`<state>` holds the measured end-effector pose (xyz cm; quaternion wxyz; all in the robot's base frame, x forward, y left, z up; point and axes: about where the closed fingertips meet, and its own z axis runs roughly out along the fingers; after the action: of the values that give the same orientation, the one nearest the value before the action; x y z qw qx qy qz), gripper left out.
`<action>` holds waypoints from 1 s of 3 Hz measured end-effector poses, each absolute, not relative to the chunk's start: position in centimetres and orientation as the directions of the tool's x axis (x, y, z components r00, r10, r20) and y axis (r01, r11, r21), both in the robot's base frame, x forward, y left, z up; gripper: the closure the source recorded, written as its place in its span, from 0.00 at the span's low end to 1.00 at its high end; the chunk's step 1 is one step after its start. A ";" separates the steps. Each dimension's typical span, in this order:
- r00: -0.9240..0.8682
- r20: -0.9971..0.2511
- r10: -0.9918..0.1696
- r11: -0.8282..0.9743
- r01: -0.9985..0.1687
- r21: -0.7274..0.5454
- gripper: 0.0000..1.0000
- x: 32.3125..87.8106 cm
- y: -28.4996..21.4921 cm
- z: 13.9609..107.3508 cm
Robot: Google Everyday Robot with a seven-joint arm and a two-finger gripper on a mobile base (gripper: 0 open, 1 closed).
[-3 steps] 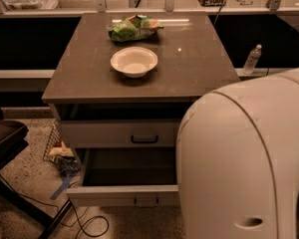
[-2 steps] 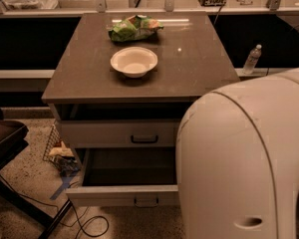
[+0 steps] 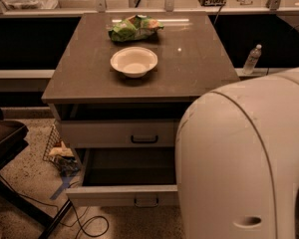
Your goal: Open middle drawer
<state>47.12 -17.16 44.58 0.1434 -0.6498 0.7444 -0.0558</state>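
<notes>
The middle drawer (image 3: pixel 122 195) is a wide, low pale-grey front with a small dark handle (image 3: pixel 146 201). It stands pulled well out of the cabinet, and its dark inside (image 3: pixel 129 166) shows. Above it is the taller-fronted top drawer (image 3: pixel 117 133) with the same kind of handle (image 3: pixel 144 139), standing slightly out under the tabletop. The lowest drawer is hidden beneath the open one. My gripper is not in view. A large white rounded part of my arm (image 3: pixel 244 163) fills the lower right and covers the cabinet's right side.
On the brown tabletop (image 3: pixel 199 59) sit a white bowl (image 3: pixel 134 60) and a green chip bag (image 3: pixel 135 28). A water bottle (image 3: pixel 252 59) stands at the right. A wire basket with litter (image 3: pixel 60 151), cables (image 3: pixel 84 220) and a dark chair (image 3: pixel 5 138) lie at the left.
</notes>
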 end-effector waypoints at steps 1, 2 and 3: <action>-0.114 -0.141 -0.983 0.149 -0.951 -0.269 0.00 47.1 -17.2 44.6; -0.117 -0.165 -0.979 0.155 -0.958 -0.240 0.00 47.0 -17.0 43.1; -0.112 -0.183 -0.977 0.146 -0.973 -0.179 0.16 45.4 -16.2 40.5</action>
<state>45.38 -16.20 40.50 0.1287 -0.6536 0.7458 -0.0069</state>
